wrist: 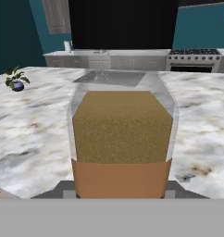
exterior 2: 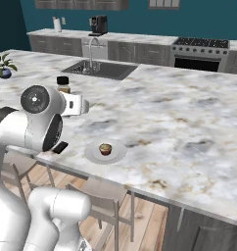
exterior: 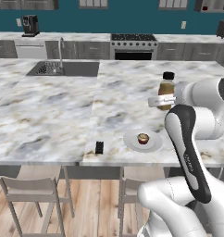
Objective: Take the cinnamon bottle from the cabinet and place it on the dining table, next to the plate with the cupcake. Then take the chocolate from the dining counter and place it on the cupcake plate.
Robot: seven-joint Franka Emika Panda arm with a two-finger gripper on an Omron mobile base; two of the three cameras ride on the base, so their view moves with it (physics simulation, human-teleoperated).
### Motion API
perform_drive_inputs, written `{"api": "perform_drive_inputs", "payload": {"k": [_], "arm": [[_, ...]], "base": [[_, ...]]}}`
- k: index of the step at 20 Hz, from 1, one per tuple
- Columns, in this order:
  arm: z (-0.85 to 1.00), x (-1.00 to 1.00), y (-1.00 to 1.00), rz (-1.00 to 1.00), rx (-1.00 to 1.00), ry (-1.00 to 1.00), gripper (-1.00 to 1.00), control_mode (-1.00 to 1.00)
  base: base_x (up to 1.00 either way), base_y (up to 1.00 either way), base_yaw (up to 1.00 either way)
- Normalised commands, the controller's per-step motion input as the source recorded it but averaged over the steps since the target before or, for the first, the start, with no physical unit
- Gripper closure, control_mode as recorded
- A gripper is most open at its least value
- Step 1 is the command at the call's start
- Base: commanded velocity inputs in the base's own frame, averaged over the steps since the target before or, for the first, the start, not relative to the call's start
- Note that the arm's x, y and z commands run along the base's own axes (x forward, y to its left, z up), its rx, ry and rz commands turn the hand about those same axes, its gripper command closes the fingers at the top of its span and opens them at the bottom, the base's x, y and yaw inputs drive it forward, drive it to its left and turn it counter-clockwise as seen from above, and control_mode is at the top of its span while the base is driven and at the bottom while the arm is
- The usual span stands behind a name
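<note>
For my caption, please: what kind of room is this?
A kitchen, most likely: a stove against the back wall, a sink set in the marble counter, and a coffee machine.

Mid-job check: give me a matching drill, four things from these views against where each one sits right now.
Things:
1. small bottle with orange-brown contents and black cap
2. small brown cupcake
3. small flat black chocolate bar
4. small green potted plant

Places:
A. on the round white plate
B. flat on the marble top, beside the plate
C. at the marble top's far corner
D. in the shut gripper, above the marble top

Pairs: 1-D, 2-A, 3-B, 4-C
</note>
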Motion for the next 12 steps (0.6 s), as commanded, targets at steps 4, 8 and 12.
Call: {"api": "perform_drive_inputs", "payload": {"k": [4, 8, 12], "arm": [[-0.19, 0.00, -0.36, 0.42, 0.00, 0.02, 1.00, -1.00], [-0.20, -0.01, -0.46, 0.51, 0.00, 0.00, 1.00, -1.00], [-0.25, -0.01, -0.43, 0.54, 0.00, 0.00, 1.00, -1.00]], "base": [[0.00, 0.00, 0.00], [0.00, 0.00, 0.00], [0.00, 0.00, 0.00]]}}
